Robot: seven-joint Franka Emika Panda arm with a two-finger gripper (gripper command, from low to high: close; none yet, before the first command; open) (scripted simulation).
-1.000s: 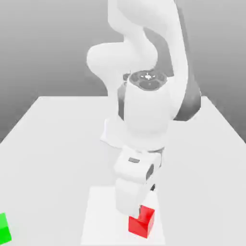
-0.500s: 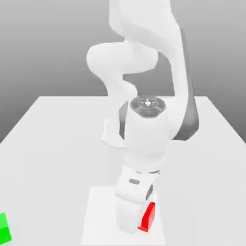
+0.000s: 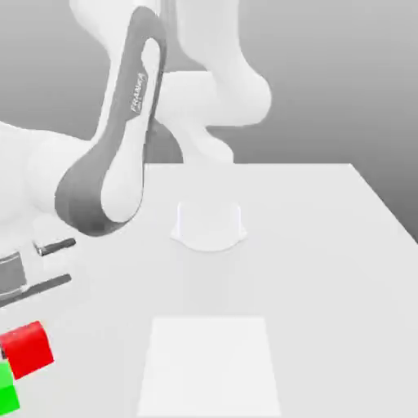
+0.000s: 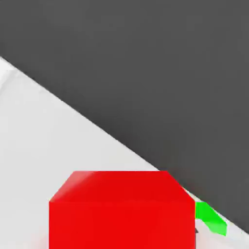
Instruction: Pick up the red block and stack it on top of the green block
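Red block riding above the green block, far left.
The claw [image 3: 10,347] is gripping the red block [image 3: 29,349], hanging just over the green block [image 3: 7,390] at the counter's [image 3: 310,269] near-left corner.

The small matte cube [image 3: 28,349] is plain bright red, its upper face a shade lighter than its side. The small smooth cube [image 3: 7,393] is plain bright green. The flat tabletop [image 3: 326,269] is pale grey-white, with a whiter square patch [image 3: 210,363]. The robot arm [image 3: 122,147] is white with dark grey panels and pale lettering.
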